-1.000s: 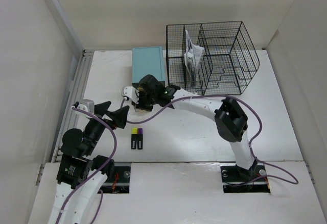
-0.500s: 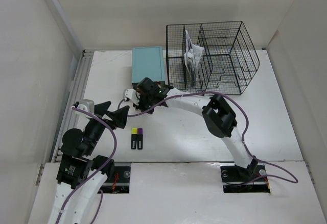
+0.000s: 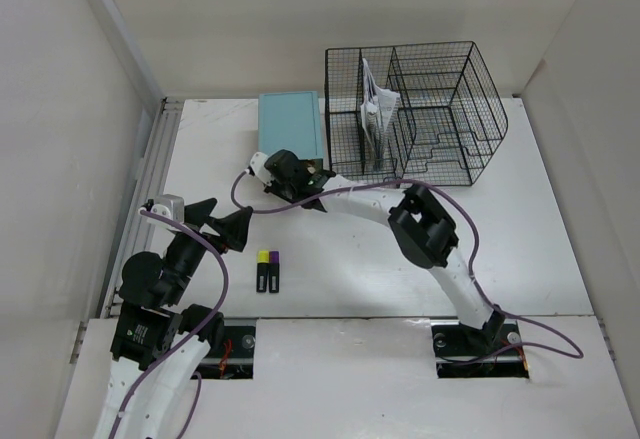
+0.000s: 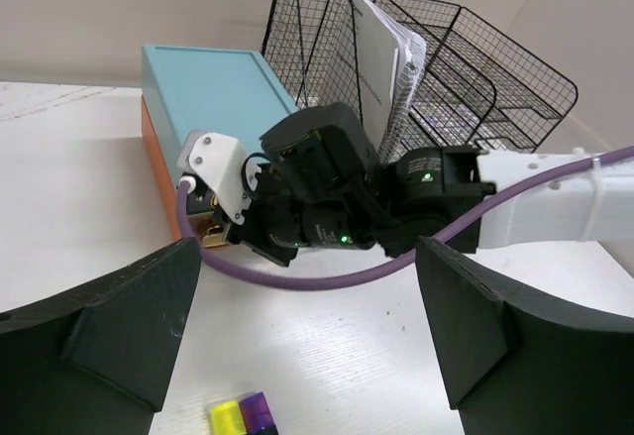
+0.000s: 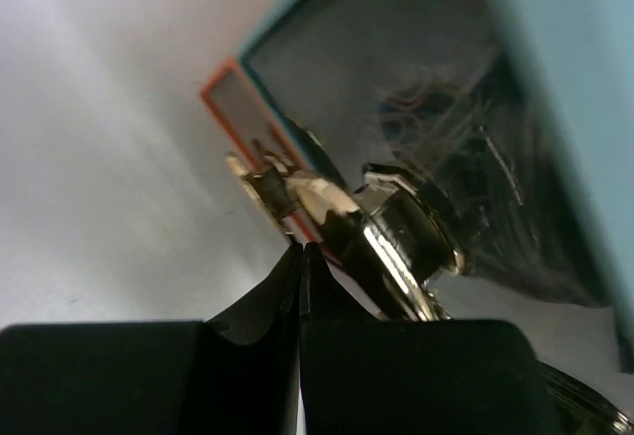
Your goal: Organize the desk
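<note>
The desk (image 3: 500,229) is a white tabletop with a grey rail on its left edge. A teal-topped drawer box (image 3: 291,124) stands at the back. My right gripper (image 3: 272,177) is low against its front. In the right wrist view the right gripper (image 5: 300,249) is shut, its tips touching the orange drawer front (image 5: 223,93) by a gold handle (image 5: 327,207). My left gripper (image 3: 225,221) hovers open and empty near the left edge. The left wrist view shows its black fingers (image 4: 99,326) wide apart, with the drawer box (image 4: 213,73) beyond them.
A black wire mesh rack (image 3: 440,89) holding papers (image 3: 373,109) stands right of the box. Two small black items with a yellow and a purple cap (image 3: 268,271) lie side by side near the front. A purple cable (image 4: 317,271) hangs from the right arm.
My right gripper has moved away from me, closer in against the drawer box front, and the right elbow has swung left. The left arm has not moved.
</note>
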### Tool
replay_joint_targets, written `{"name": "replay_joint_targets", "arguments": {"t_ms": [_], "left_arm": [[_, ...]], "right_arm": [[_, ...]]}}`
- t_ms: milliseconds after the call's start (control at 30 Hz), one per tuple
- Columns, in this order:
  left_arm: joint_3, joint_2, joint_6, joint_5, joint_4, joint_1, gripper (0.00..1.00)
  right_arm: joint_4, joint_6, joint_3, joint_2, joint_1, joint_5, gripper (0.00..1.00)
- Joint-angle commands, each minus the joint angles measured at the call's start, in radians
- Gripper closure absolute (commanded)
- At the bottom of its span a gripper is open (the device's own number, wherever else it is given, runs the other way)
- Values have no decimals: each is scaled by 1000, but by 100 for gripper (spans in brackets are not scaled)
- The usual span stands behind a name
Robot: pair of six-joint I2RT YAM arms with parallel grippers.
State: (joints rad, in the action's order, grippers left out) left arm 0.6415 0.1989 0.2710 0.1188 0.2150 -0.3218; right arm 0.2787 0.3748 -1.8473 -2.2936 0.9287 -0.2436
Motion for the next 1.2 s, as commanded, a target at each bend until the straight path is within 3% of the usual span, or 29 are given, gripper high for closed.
{"name": "replay_joint_targets", "arguments": {"t_ms": [0, 133, 167, 200, 233, 267, 333, 367, 500, 567, 600, 633, 667, 700, 733, 767, 800, 833, 867, 933, 967, 1167], "left_arm": [[7, -10, 4, -8, -34, -6, 12], [7, -10, 13, -18, -25, -6, 12], [7, -10, 28, -49, -25, -6, 12], [17, -10, 40, -65, -25, -6, 15], [17, -19, 68, -94, -16, -6, 25], [17, -30, 112, -157, -16, -6, 62], [-8, -44, 253, -201, -28, -6, 100], [-19, -44, 311, -229, -28, -6, 100], [-152, -139, 592, -327, -135, -6, 100], [-291, -150, 747, -306, -205, -6, 100], [-342, -150, 790, -276, -254, -6, 100], [-394, -97, 831, -199, -384, -6, 100], [-499, -57, 877, -155, -470, -6, 100], [-550, -6, 939, -110, -574, -6, 100], [-590, 123, 964, -56, -783, -6, 97], [-623, 201, 976, -36, -884, 3, 90], [-653, 279, 976, -19, -970, 3, 62], [-654, 359, 987, -5, -1046, 18, 45], [-654, 523, 978, 11, -1200, 18, 33], [-631, 675, 978, 12, -1322, 18, 19], [-617, 811, 967, 12, -1418, 6, 17], [-499, 1180, 1013, -13, -1623, -49, 17]], "right_arm": [[-117, 4, -26, -27, -7, -173, 100], [-138, 18, 49, 17, -7, -148, 100], [-118, 42, 62, 70, -7, -94, 100], [-84, 61, 75, 106, -20, 66, 100], [-28, 70, 91, 146, -21, 157, 100], [14, 120, 102, 223, -36, 261, 100], [135, 185, 102, 320, -59, 464, 100], [181, 212, 91, 321, -70, 536, 100], [244, 213, 118, 480, -134, 687, 100], [208, 204, 154, 538, -171, 725, 100], [182, 190, 196, 571, -182, 736, 95], [153, 175, 221, 635, -192, 736, 89], [99, 161, 243, 664, -212, 736, 77], [85, 161, 258, 689, -221, 751, 62], [74, 139, 267, 732, -231, 751, 42], [64, 127, 278, 749, -250, 751, 36], [53, 118, 278, 763, -263, 771, 32], [53, 93, 278, 776, -278, 791, 31], [34, 76, 290, 802, -292, 825, 31], [-4, 27, 302, 824, -335, 862, 31], [-16, 13, 318, 833, -347, 875, 31], [-59, -40, 353, 884, -442, 967, 31]]}}
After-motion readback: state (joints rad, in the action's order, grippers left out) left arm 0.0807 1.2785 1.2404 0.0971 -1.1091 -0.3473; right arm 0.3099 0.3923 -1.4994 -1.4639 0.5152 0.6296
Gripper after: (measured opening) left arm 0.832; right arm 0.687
